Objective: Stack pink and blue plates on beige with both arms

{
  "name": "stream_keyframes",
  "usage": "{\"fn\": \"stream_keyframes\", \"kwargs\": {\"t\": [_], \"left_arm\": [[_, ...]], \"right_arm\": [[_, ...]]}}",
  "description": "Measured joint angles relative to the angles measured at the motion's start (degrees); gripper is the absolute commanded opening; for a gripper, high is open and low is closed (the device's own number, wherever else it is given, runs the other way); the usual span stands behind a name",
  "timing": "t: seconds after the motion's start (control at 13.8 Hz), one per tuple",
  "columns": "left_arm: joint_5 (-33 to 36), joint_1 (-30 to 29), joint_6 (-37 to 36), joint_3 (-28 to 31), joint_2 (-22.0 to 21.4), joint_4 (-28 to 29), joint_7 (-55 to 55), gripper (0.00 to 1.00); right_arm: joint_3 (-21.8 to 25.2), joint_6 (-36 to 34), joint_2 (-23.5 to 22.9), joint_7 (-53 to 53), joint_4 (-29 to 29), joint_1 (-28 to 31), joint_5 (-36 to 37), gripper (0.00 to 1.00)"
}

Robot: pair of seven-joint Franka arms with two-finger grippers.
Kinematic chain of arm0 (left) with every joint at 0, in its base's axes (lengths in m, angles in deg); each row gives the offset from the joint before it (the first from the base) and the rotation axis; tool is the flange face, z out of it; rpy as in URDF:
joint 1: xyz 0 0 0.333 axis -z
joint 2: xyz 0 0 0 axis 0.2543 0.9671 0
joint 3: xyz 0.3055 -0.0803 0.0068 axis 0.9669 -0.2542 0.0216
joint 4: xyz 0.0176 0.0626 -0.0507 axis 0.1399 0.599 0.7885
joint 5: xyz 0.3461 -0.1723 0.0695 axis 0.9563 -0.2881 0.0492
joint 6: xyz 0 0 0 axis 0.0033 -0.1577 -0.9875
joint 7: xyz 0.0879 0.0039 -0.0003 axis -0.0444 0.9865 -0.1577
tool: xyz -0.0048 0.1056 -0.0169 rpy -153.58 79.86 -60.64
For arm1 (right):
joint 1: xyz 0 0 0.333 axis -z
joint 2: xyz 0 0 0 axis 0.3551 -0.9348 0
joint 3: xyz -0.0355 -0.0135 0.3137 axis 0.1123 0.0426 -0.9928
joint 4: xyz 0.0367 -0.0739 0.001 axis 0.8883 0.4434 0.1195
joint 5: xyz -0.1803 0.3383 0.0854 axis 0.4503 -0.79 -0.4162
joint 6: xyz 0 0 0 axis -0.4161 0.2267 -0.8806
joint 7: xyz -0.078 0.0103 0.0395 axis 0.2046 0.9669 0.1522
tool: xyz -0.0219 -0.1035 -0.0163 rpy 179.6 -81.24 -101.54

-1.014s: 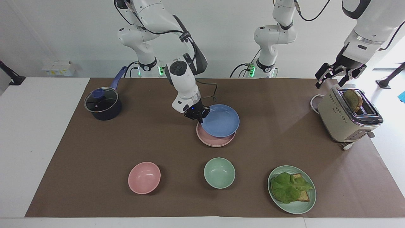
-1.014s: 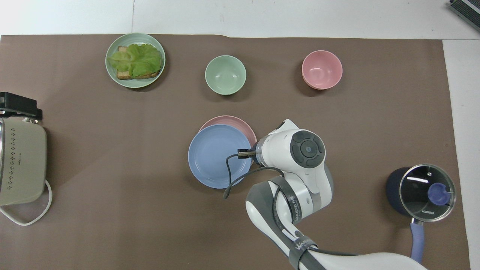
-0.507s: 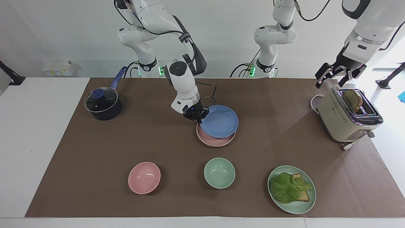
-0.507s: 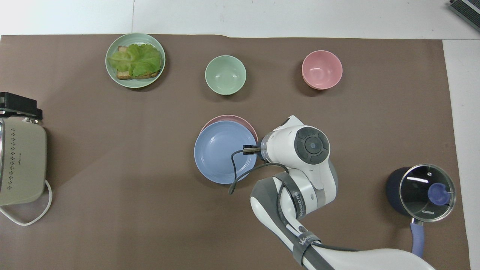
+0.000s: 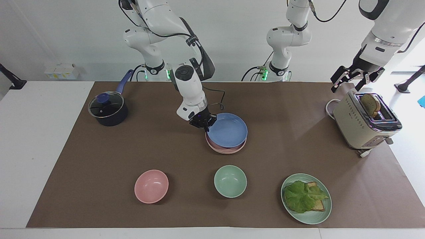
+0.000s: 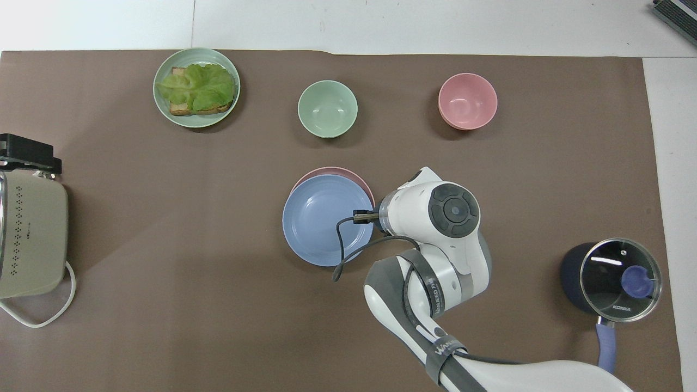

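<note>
- The brown mat [image 5: 99, 186] covers most of the table and carries everything below.
- The right arm [image 5: 186, 79] comes in from its base and bends down to the middle of the mat; in the overhead view its wrist hides the fingers.
- The left arm [image 5: 382, 36] waits at its own end of the table.
- The toaster [image 5: 365, 124] stands just under the left gripper [image 5: 348, 78], whose fingers are spread apart and hold nothing.
- The saucepan [image 5: 108, 111] with a glass lid sits well away from the right gripper's fingers, toward the right arm's end.
- The blue plate [image 5: 229, 131] is clamped at its rim by the right gripper [image 5: 203, 124], fingers pinched shut on that edge; it sits tilted, almost down on the pink plate [image 5: 225, 150].
- The pink plate shows only as a crescent under the blue one, just below the fingertips.
- Whether a beige plate lies beneath them cannot be told.
</note>
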Motion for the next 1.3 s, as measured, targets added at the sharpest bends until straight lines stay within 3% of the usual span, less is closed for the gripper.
{"fn": "stream_keyframes", "kwargs": {"t": [0.51,0.58,0.72,0.8,0.87,0.94,1.3], "left_arm": [[0.0,0.0,0.0,0.0,0.0,0.0,0.0,1.0],[0.0,0.0,0.0,0.0,0.0,0.0,0.0,1.0],[0.0,0.0,0.0,0.0,0.0,0.0,0.0,1.0],[0.0,0.0,0.0,0.0,0.0,0.0,0.0,1.0],[0.0,0.0,0.0,0.0,0.0,0.0,0.0,1.0],[0.0,0.0,0.0,0.0,0.0,0.0,0.0,1.0],[0.0,0.0,0.0,0.0,0.0,0.0,0.0,1.0]], "right_arm": [[0.3,2.3,-0.7,0.0,0.0,1.0,1.2,0.0],[0.3,2.3,-0.8,0.0,0.0,1.0,1.3,0.09],[0.3,2.3,-0.8,0.0,0.0,1.0,1.3,0.63],[0.3,2.3,-0.8,0.0,0.0,1.0,1.3,0.69],[0.3,2.3,-0.8,0.0,-0.1,1.0,1.3,0.91],[0.2,2.3,-0.8,0.0,-0.2,0.9,1.3,1.0],[0.9,-1.9,1.8,-1.2,-2.8,3.2,1.3,1.0]]}}
